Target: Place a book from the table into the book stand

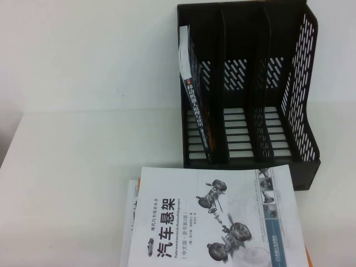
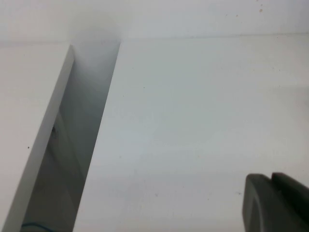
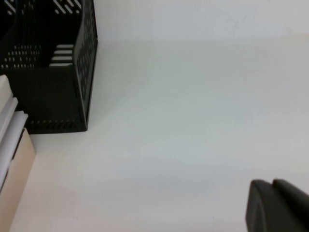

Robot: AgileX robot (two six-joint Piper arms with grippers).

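The book (image 1: 214, 217) with the car suspension drawing lies flat on the desk (image 1: 72, 167), on top of a stack of other books (image 1: 130, 222), just in front of the book stand (image 1: 303, 111). Working left to right, you see the left gripper (image 2: 275, 203) over bare desk; its jaws are shut on nothing. A dark-spined book (image 1: 196, 111) stands in the stand's leftmost slot. The right gripper (image 3: 277, 205) hangs over desk beside the stand; its jaws are also shut on nothing.

I'm looking at an office or lab workspace: a plain white desk (image 1: 67, 167) against a bare white wall, a black file holder (image 1: 250, 89) with technical paperbacks (image 1: 217, 222) stacked before it.
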